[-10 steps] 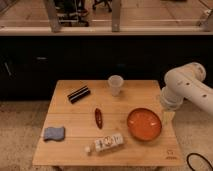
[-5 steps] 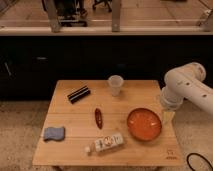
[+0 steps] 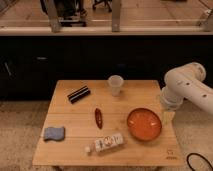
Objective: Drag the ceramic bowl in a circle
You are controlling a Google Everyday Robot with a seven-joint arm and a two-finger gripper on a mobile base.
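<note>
Since the ceramic bowl [image 3: 144, 124] sits in the 4 o'clock quarter of the table [image 3: 75, 127], close to the right edge and not far from the front edge, the main risk is a circle drawn too wide toward 3 or 6 o'clock of the bowl: the rim overhangs and the bowl tips off. Glossy glaze, shallow wall: a finger pressed on the rim may slip, or rock the bowl up rather than slide it (judgement only). Gripper [image 3: 167, 117] hangs just beside the bowl at its 2 o'clock, over the table's right edge, jaws spread wide, holding nothing; bowl not yet engaged. Nearest obstacle: white bottle [image 3: 109, 142] lying near, at the bowl's 8 o'clock; a leftward arc would likely shove it. Red pepper-like piece [image 3: 98, 118] at 9 o'clock, a little farther. Translucent cup [image 3: 115, 84] at 11 o'clock, apart, probably light and easily toppled. Black block [image 3: 79, 94] and blue sponge [image 3: 53, 133] well apart, far left; no concern. Open room: bare wood from 10 to 12 o'clock of the bowl, between cup and right edge. Suggest a tight circle biased toward 11 o'clock, kept short of the cup.
</note>
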